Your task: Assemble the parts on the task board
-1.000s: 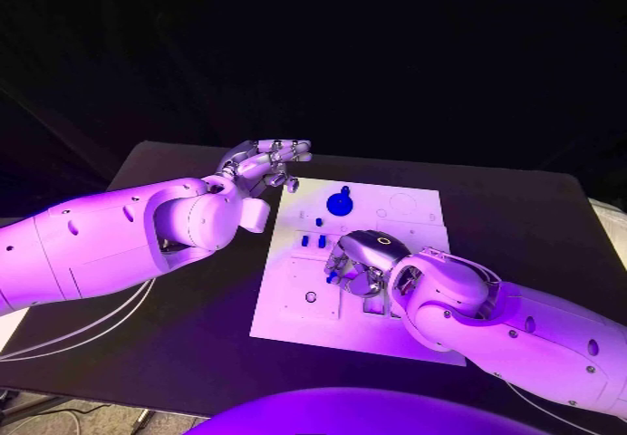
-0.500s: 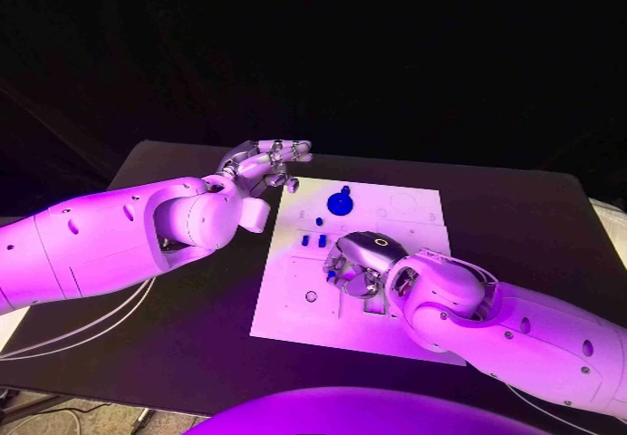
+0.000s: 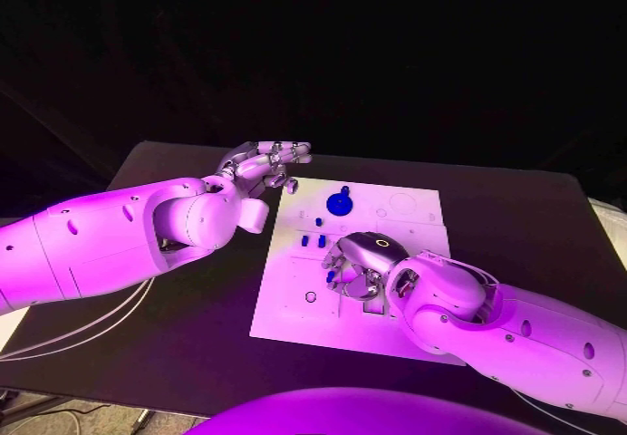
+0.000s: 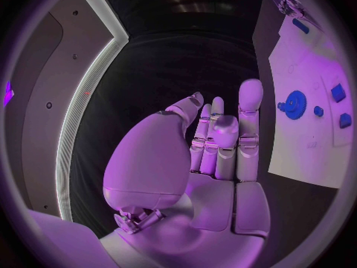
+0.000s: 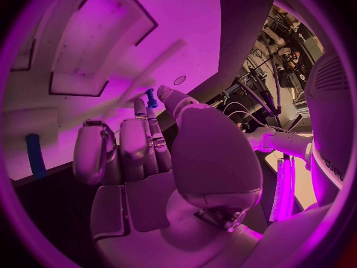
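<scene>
Looking down from the head camera, we see the white task board [image 3: 294, 313] lying in the middle of the black surface [image 3: 523, 227]. Our right hand [image 3: 355, 270] hangs low over the board's centre, and in the right wrist view its fingers [image 5: 141, 143] are curled in, with a small blue peg [image 5: 151, 96] at the fingertips, between the thumb and a finger. That peg points toward the board, close to a small round hole [image 5: 179, 80] beside it; we cannot tell whether it touches the board.

Our left hand [image 3: 262, 163] is held above the surface just off the board's far left corner, well apart from the right hand. Its fingers [image 4: 249, 119] are straight and close together, grasping nothing.

On the far part of the board a blue gear [image 3: 341, 201] lies flat, near the left hand's fingertips but not touching them. Two small blue pieces [image 3: 311, 241] stand side by side between the gear and the right hand. A long blue piece [image 5: 33, 155] lies at the board's edge in the right wrist view.
</scene>
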Robot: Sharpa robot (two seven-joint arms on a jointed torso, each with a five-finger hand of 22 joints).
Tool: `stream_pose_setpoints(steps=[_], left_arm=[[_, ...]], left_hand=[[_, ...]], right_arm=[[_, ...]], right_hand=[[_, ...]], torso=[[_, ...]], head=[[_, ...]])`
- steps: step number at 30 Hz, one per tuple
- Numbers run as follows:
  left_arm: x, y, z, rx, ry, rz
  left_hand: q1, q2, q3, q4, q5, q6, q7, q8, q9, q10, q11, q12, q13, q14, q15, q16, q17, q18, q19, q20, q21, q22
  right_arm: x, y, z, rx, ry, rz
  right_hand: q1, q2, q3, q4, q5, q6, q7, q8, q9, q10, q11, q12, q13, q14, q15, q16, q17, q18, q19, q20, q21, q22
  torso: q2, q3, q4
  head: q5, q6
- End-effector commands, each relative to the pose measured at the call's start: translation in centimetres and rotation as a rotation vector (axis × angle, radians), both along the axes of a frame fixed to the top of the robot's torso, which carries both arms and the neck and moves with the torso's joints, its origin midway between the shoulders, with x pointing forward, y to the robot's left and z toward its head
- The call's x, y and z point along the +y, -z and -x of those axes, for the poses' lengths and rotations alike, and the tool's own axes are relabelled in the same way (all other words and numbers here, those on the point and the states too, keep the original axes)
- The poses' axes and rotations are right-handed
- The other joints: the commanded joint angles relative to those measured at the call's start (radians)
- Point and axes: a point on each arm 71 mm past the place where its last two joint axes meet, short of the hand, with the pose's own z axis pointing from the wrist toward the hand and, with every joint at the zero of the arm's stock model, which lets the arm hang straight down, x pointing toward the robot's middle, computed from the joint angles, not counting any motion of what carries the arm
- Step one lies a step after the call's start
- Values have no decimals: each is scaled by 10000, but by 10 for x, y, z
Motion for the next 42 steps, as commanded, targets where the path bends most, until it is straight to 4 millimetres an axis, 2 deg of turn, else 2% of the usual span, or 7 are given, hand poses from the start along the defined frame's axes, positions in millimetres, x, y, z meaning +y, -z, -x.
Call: stream_pose_setpoints(steps=[1,10,16,21,26,37,42], left_arm=[[-2,-1,0,-39,234,33],[0,0,0,-32,214,0],[1,0,-1,-32,204,-11],[-1,0,-1,-33,236,2],[-2,0,-1,-21,272,10],[-2,1,-1,-19,278,-5],[-2,0,-1,-32,286,-14]], left_hand=[[58,5,-15,-17,33,-83,12,-63,-11,-85,-14,65,10,-64,-19,-46,-8,139,-75,26,-49,-9],[65,4,-17,-22,34,-96,14,-68,-13,-99,-12,69,10,-68,-17,-47,-16,141,-79,28,-66,-20],[67,4,-17,-23,34,-97,14,-68,-13,-100,-12,69,10,-68,-17,-47,-17,141,-80,28,-69,-21],[78,7,-15,-29,36,-102,14,-68,-13,-107,-12,74,11,-67,-15,-44,-15,140,-78,30,-66,-20],[78,7,-15,-29,36,-102,14,-68,-13,-107,-12,74,11,-67,-15,-44,-15,140,-78,30,-66,-20],[78,7,-15,-29,36,-102,14,-68,-13,-107,-12,74,11,-67,-15,-44,-15,140,-78,30,-66,-20],[100,11,-14,-41,38,-110,15,-67,-12,-116,-12,88,15,-71,-14,-44,-27,139,-75,32,-59,-17]], right_arm=[[-2,-5,2,-331,99,-304],[-23,-34,8,-755,394,-1118],[-42,-46,5,-755,717,-1066],[-41,-46,3,-531,699,-976],[-34,-42,2,-285,539,-819],[-22,-27,-2,-26,352,-252],[-15,-20,-2,178,193,31]], right_hand=[[0,-27,-215,-1,61,-50,-18,-21,-8,-102,11,88,33,63,75,-67,-61,173,-67,-15,-52,-68],[274,219,-355,-47,200,156,-11,31,18,61,-1,301,59,32,63,-170,-244,157,-11,-27,-26,-8],[333,229,-348,-69,224,186,-11,31,19,100,-4,329,55,32,61,-167,-242,144,21,-28,6,48],[373,241,-337,-83,239,213,-6,34,21,108,-2,336,49,35,61,-157,-228,147,17,-29,-3,35],[397,246,-336,-88,242,257,32,42,25,80,19,324,31,39,68,-151,-225,146,14,-22,-9,26],[433,260,-333,-95,256,294,75,36,23,16,52,295,2,44,91,-141,-222,146,8,-3,-21,11],[445,278,-324,-95,264,306,88,36,23,10,60,292,-1,47,98,-135,-216,145,11,2,-19,15]], torso=[[-2,13,1],[-23,-6,-36],[-59,-5,-125],[-77,-1,-150],[-72,-8,-118],[-53,-13,-143],[-59,-13,-131]], head=[[-32,22],[-112,111],[-123,151],[-120,188],[-122,200],[-70,166],[-68,132]])
